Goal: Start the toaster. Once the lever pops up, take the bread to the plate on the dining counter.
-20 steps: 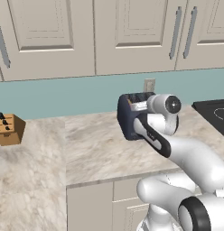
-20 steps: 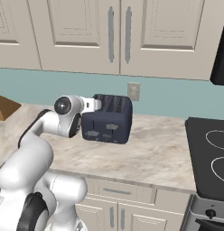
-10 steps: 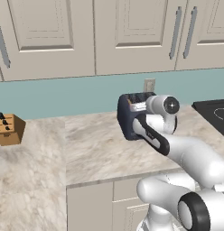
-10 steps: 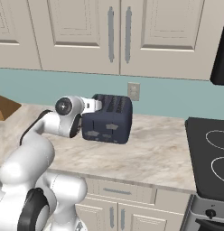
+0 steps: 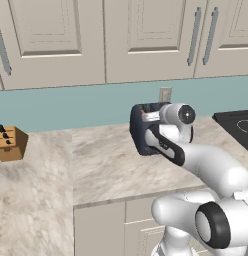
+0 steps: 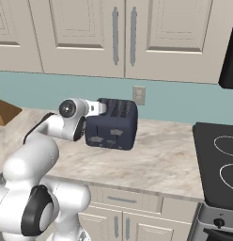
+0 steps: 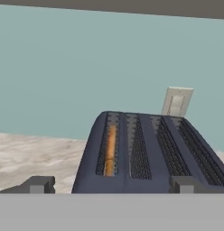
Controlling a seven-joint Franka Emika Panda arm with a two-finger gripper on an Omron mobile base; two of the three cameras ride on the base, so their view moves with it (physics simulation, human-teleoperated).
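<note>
Toaster [image 5: 142,129] sits on the marbled table [image 5: 106,165] close to the teal back wall, seen in the left base view with the white arm's wrist pressed up against its right side, so most of the dark blue body is hidden there; a tan knife block [image 5: 10,143] stands well apart at the far left and a wall outlet [image 5: 165,94] shows just behind. From the right base view the toaster [image 6: 112,124] shows its front with small grey panels, four slots on top, and the arm's hand held at its left end near the top edge; a black stove [image 6: 217,164] lies off to the right, apart from it. In the hand view the gripper [image 7: 111,184] looks down along the toaster's top: the two dark fingertips [image 7: 39,184] rise far apart at the bottom, so the jaws stand wide and hold nothing, with the toaster's near end between them. The bread [image 7: 111,149] stands upright in the leftmost slot, a golden edge showing low inside; the other three slots look bare. The lever itself is not visible, so I judge the start step is not yet done. The risk from here is that the hand, this close to the top edge, misses the lever and shoves the toaster along the table, or presses too lightly for the lever to latch.
</note>
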